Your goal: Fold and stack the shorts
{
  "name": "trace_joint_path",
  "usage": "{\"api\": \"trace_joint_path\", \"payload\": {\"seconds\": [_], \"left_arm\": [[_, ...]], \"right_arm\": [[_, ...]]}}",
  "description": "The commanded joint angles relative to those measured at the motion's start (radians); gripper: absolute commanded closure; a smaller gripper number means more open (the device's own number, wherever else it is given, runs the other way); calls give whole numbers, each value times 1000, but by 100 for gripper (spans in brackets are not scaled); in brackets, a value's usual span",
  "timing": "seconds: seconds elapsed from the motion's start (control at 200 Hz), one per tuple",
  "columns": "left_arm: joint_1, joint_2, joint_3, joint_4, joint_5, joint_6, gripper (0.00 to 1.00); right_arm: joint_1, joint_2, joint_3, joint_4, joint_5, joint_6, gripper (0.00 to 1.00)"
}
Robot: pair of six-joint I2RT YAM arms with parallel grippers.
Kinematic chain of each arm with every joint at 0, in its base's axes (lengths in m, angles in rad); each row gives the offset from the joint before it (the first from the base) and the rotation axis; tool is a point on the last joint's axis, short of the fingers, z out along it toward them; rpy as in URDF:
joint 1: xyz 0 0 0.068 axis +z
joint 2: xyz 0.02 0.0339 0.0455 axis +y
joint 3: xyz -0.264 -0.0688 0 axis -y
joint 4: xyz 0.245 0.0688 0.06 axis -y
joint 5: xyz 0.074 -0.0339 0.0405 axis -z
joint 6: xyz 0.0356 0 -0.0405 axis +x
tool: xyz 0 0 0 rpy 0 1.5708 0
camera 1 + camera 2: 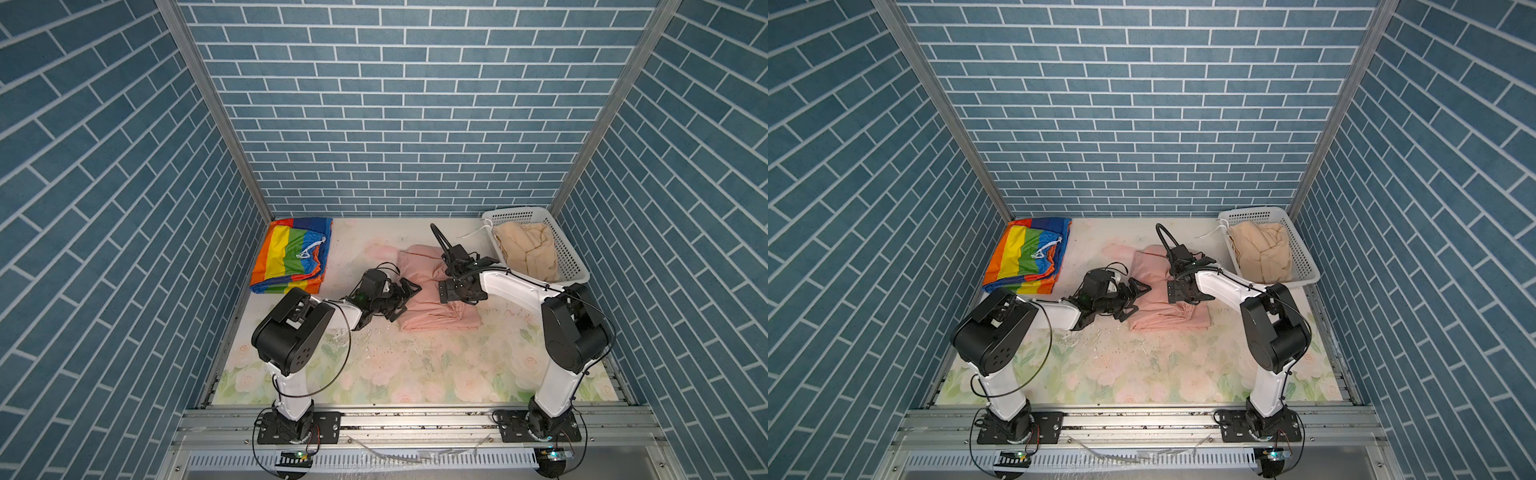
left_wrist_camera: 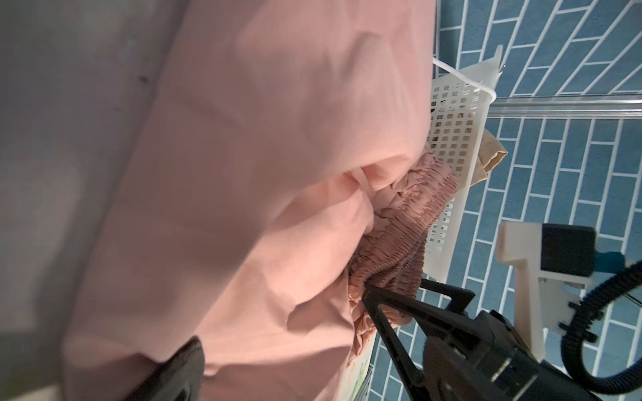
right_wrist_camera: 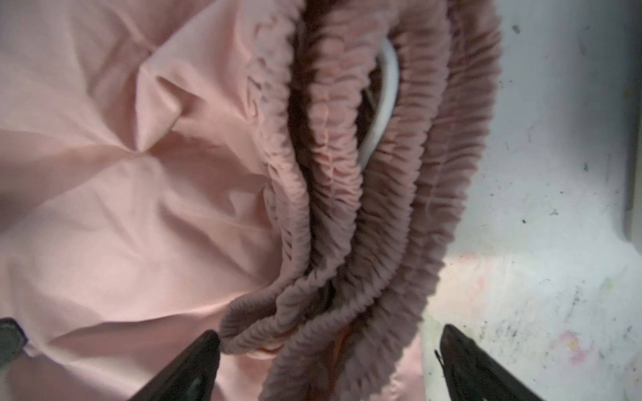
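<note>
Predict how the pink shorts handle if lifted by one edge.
Probably floppy: the pink shorts lie creased and bunched, so a lifted edge should drape. Likely light: thin, finely creased cloth. The gathered waistband looks thicker and ridged, probably the least slippery grip.

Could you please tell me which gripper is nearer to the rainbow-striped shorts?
Left. The left gripper is at the pink shorts' nearer edge, apart from the rainbow-striped shorts; the right gripper hangs over the pink shorts' waistband, farther away, toward the basket.
</note>
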State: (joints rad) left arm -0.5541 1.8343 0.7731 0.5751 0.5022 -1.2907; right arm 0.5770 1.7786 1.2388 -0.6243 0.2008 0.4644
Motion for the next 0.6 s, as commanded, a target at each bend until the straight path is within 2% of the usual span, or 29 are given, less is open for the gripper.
{"api": "trace_joint_path", "payload": {"seconds": [0.0,0.22,0.405,0.47,0.515,0.595], "left_arm": [[-3,58,-35,17,-5,8,1],[-4,85,-54,39,9,8,0],[-7,10,34,-58,52,82,0],[-14,-46,88,-160,52,131,0],[-19,-84,122,-220,42,160,0],[-28,-125,145,-237,27,160,1]], "right_arm": [[-48,-94,-56,-45,39,-42,1],[-150,-179,-175,-26,20,-81,1],[-169,-232,-120,-46,-6,-87,2],[-178,-235,-84,-37,-63,-68,2],[-186,-231,-63,-9,-141,-37,1],[-189,-211,-41,90,-278,46,1]]}}
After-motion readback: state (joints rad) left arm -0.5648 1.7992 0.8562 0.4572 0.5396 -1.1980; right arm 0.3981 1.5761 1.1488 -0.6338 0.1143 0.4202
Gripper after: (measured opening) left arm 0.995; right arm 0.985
